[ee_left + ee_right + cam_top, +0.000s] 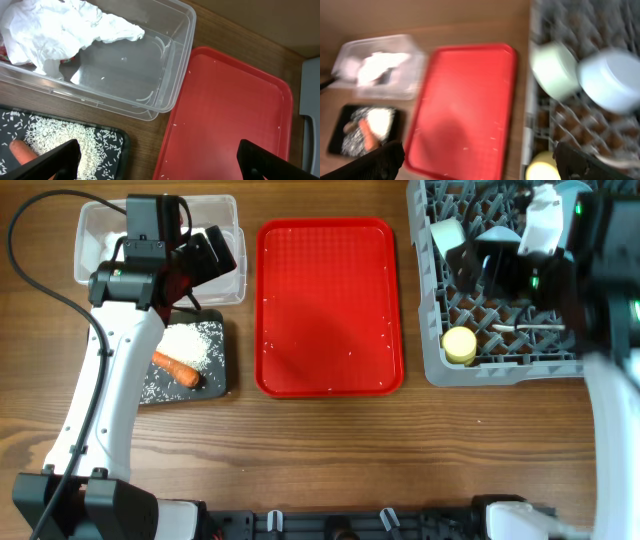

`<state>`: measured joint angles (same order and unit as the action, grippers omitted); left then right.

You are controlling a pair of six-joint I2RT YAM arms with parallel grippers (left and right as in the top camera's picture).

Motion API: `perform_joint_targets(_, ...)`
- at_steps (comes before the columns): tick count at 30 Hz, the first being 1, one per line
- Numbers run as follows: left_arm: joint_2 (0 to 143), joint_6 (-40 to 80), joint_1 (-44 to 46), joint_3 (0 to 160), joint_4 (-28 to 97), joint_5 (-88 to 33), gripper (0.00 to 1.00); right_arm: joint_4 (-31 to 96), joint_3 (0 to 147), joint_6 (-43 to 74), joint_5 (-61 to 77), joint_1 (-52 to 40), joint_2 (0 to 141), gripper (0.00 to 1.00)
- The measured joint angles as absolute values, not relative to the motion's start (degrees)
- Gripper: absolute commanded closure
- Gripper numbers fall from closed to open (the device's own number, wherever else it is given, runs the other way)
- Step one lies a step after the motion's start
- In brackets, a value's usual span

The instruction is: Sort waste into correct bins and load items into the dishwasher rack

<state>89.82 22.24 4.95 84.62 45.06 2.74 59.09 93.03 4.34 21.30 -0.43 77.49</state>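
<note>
Left pincer (158, 148) agape — carrot (21, 151) well below the fingertips.

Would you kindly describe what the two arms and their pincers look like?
Both arms have white links with black joints; the left arm trails a black cable, the right arm shows small green lights. The left pincer and right pincer have black fingers.

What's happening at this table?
Two robot arms tidy up. Napkins lie in the clear tub, rice and a carrot in the black tray; a green bowl, blue bowl and yellow cup sit in the grey rack. Both hands are open and empty: left hand above the tub, right hand above the rack.
</note>
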Motion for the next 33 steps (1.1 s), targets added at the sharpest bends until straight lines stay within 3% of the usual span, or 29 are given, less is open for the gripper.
perform_joint_targets(3,89.8,22.2,5.0,84.6,45.1,2.7,0.00,61.6,93.2,2.0,21.4,-3.6,69.5,0.00)
perform_joint_targets(8,89.8,22.2,5.0,84.6,45.1,2.8,0.00,68.2,93.2,-1.4,19.7,-3.6,68.2,0.00)
perform_joint_targets(19,89.8,22.2,5.0,84.6,45.1,2.7,0.00,52.0,90.4,-10.9,20.9,-3.7,64.5,0.00)
perform_joint_targets(28,89.8,22.2,5.0,84.6,45.1,2.8,0.00,1.5,37.6,-11.9,19.4,-4.0,34.6,0.00)
perform_joint_targets(33,89.8,22.2,5.0,84.6,45.1,2.7,0.00,-5.5,18.0,-11.9,18.8,-4.0,20.0,0.00)
